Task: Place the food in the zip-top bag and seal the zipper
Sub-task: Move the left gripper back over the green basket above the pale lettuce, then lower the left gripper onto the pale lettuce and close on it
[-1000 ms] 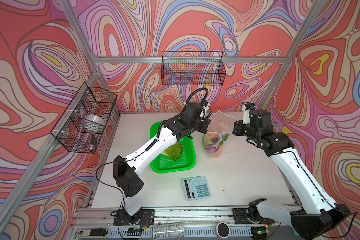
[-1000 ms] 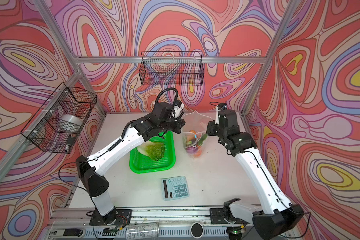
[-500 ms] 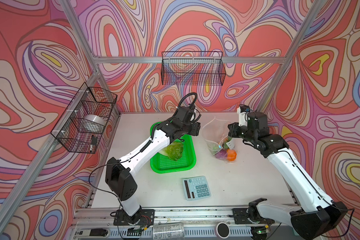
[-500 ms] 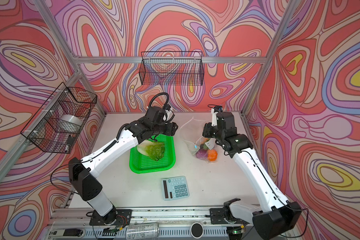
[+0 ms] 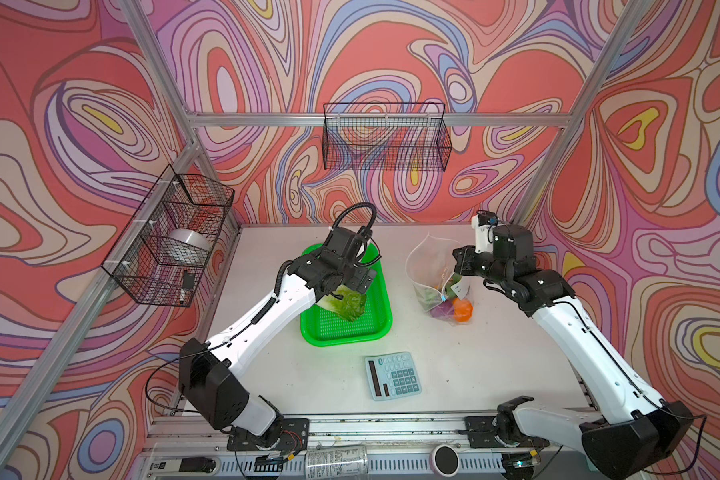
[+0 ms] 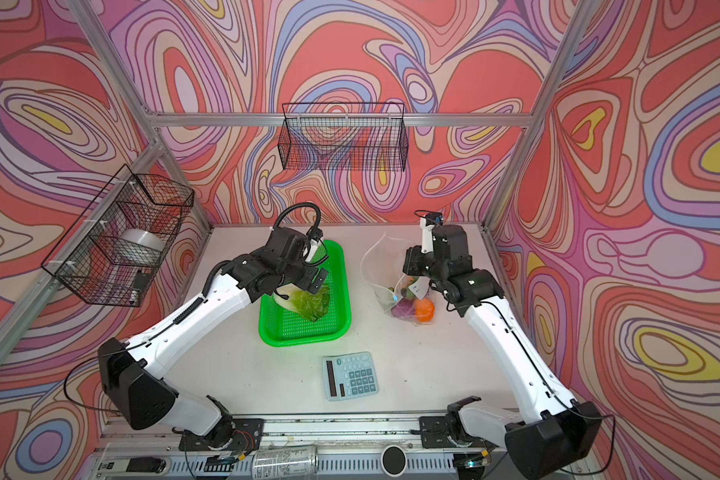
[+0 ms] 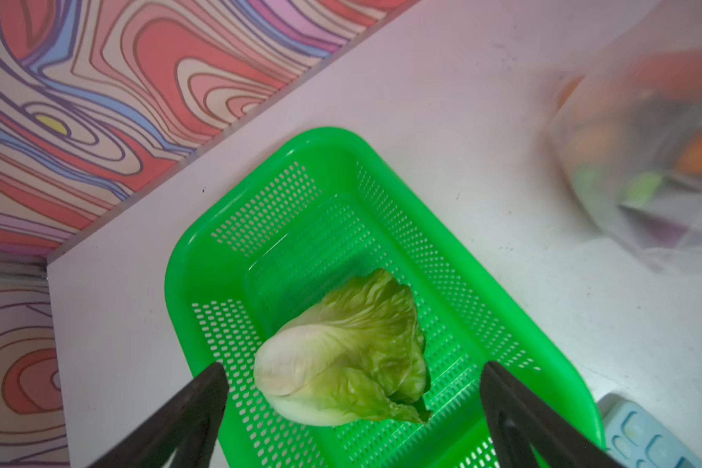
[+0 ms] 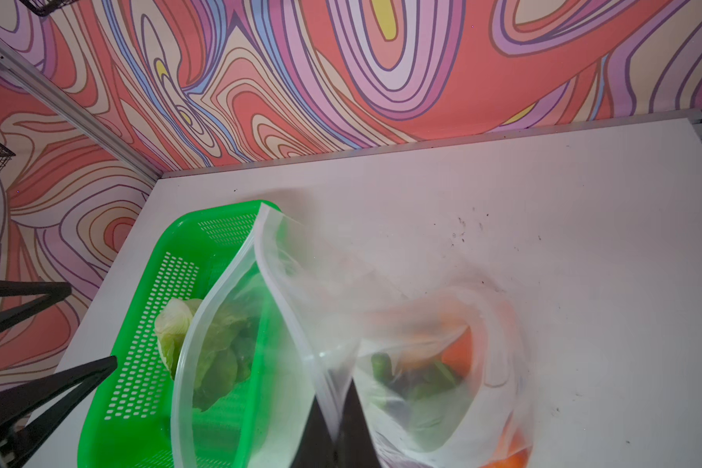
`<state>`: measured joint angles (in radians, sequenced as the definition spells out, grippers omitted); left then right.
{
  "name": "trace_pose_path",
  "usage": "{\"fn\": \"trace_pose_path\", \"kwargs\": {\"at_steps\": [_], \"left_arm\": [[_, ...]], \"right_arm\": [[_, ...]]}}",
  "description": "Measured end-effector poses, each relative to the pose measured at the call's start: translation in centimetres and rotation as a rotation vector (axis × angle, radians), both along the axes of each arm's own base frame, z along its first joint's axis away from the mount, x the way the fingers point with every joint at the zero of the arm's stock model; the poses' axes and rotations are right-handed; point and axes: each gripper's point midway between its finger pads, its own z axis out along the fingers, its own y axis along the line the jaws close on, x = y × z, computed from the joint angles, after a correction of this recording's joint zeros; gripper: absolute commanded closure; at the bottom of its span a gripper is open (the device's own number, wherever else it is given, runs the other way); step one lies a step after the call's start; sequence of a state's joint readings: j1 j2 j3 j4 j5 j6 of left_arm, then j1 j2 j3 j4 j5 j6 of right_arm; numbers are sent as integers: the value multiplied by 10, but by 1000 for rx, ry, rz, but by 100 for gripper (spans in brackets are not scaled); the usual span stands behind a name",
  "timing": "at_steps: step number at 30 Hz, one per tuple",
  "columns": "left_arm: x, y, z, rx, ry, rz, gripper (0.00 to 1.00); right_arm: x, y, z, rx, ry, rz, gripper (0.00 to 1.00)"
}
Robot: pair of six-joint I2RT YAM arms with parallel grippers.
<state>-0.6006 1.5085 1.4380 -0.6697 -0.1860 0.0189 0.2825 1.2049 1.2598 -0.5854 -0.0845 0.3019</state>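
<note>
A white-green napa cabbage (image 5: 344, 303) (image 6: 306, 301) (image 7: 341, 356) lies in the green basket (image 5: 375, 328). My left gripper (image 7: 351, 368) (image 5: 362, 278) hangs open well above it, not touching it. The clear zip-top bag (image 5: 433, 266) (image 6: 381, 266) (image 8: 422, 324) stands to the right of the basket with its mouth gaping. My right gripper (image 8: 335, 405) (image 5: 458, 266) is shut on the bag's upper edge. The zipper strip (image 8: 181, 390) runs round the open mouth. Inside the bag I see an orange pumpkin (image 5: 462, 309), a purple onion (image 5: 443, 309) and green pieces.
A light-blue calculator (image 5: 393, 374) (image 6: 350, 376) lies near the front, below the basket. Black wire baskets hang on the left wall (image 5: 171, 245) and the back wall (image 5: 385, 137). A drinks can (image 5: 335, 459) lies on the front rail.
My left gripper let go of the bag's mouth, opened wide and swung left over the basket. The bag sagged, and the right gripper barely moved, still shut.
</note>
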Motion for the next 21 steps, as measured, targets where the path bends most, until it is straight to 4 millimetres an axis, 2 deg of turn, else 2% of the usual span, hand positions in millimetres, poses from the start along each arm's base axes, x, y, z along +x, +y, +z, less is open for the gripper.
{"fn": "trace_pose_path", "kwargs": {"at_steps": [4,9,17,21], "left_arm": [[3,29,-22,-66,73,194,0],[-1,37,-38,-223,130,439,0],[4,54,-39,-541,114,916,0],[8,55,-54,-663,143,1097,0]], "right_arm": [[0,3,-6,15,10,9,100],[-2,4,-12,22,27,13,100],[-9,2,-14,23,18,12,100],[-9,1,-13,19,15,10,100]]}}
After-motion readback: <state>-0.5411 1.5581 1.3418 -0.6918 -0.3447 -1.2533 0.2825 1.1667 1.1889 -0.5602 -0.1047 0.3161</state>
